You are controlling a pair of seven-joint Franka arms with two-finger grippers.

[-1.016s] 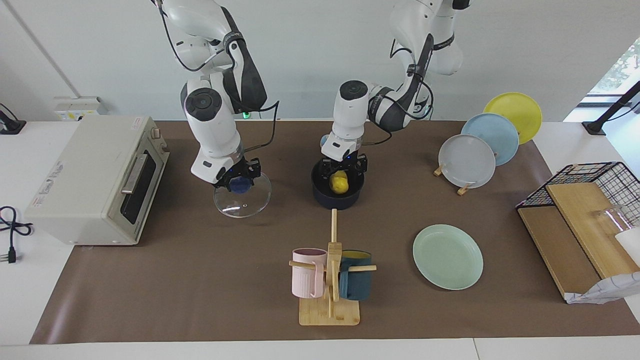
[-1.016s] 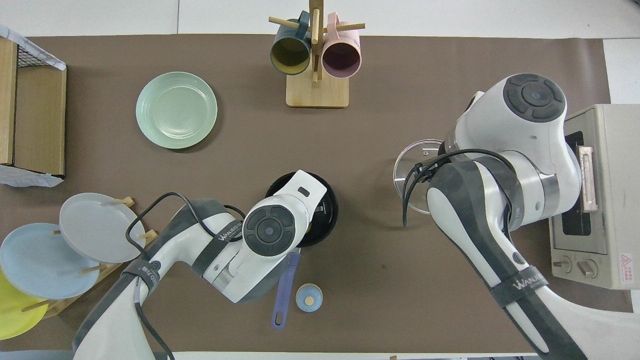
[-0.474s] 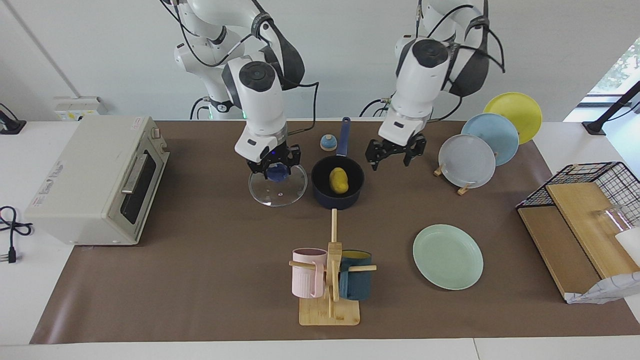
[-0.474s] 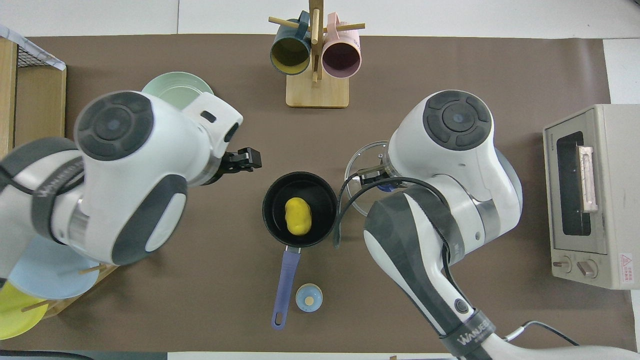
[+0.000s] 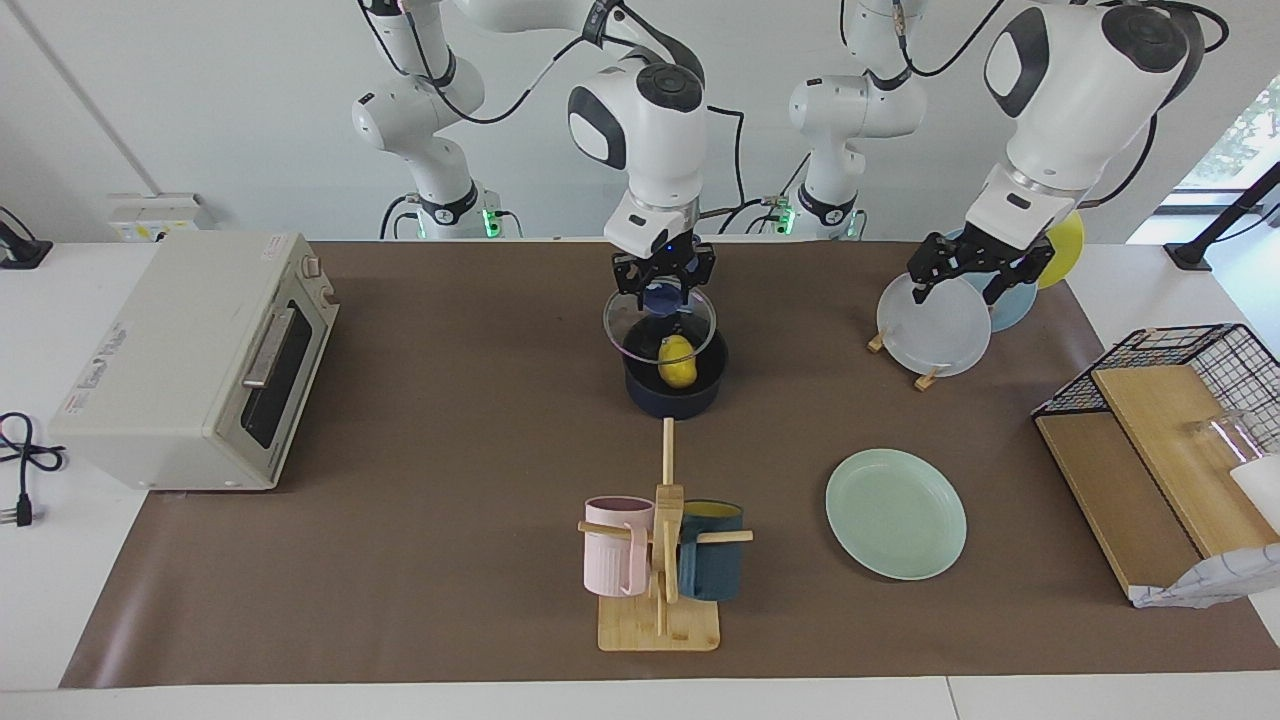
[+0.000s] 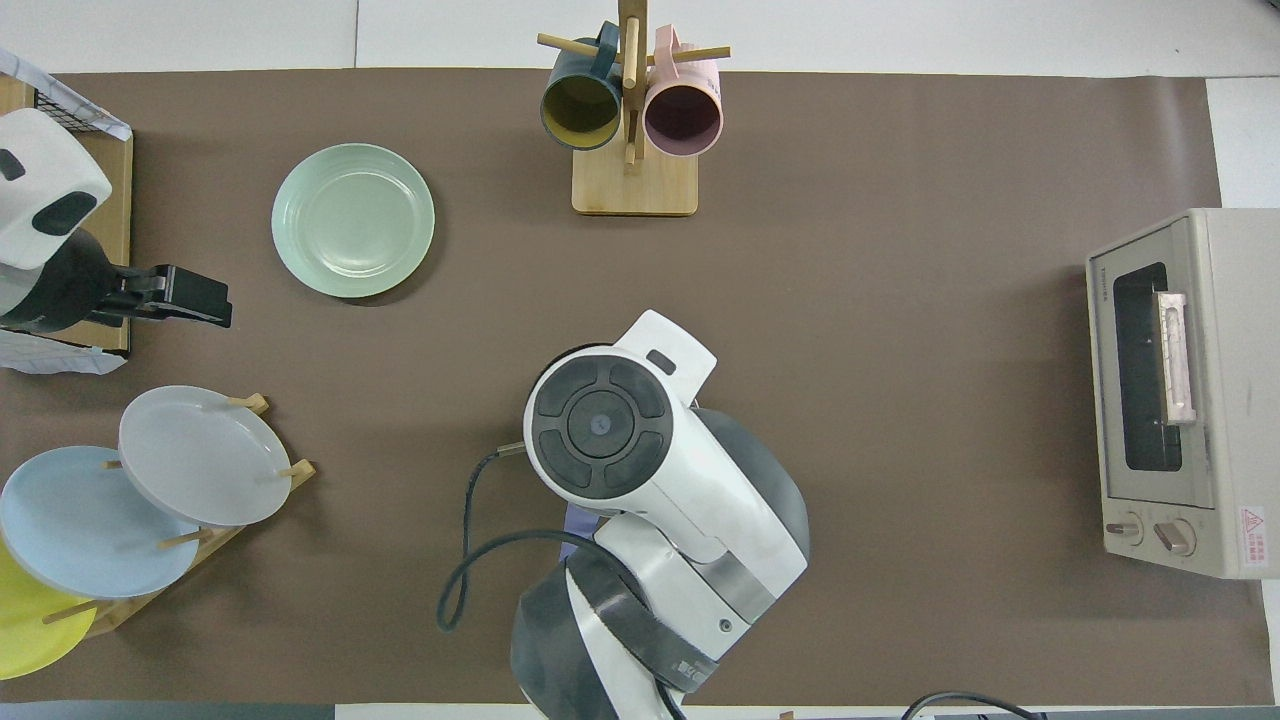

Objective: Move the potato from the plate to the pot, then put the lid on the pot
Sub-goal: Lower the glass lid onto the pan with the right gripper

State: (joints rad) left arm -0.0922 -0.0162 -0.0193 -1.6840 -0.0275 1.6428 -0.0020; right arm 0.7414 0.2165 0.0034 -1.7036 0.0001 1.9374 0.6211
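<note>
While the potato [image 5: 678, 362] lies in the pot [image 5: 676, 392] | lid [image 5: 659, 322], glass and fragile, is pinched by its knob in the right gripper [image 5: 664, 283], over the pot | left gripper [image 5: 978, 268] is spread at 2 o'clock of the pot.

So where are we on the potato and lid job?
Done: the potato lies in the pot, and the plate is bare. In hand: the right gripper holds the lid by its knob, tilted just above the pot. Left: set it down and let go. The left gripper waits, open, over the plate rack.
</note>
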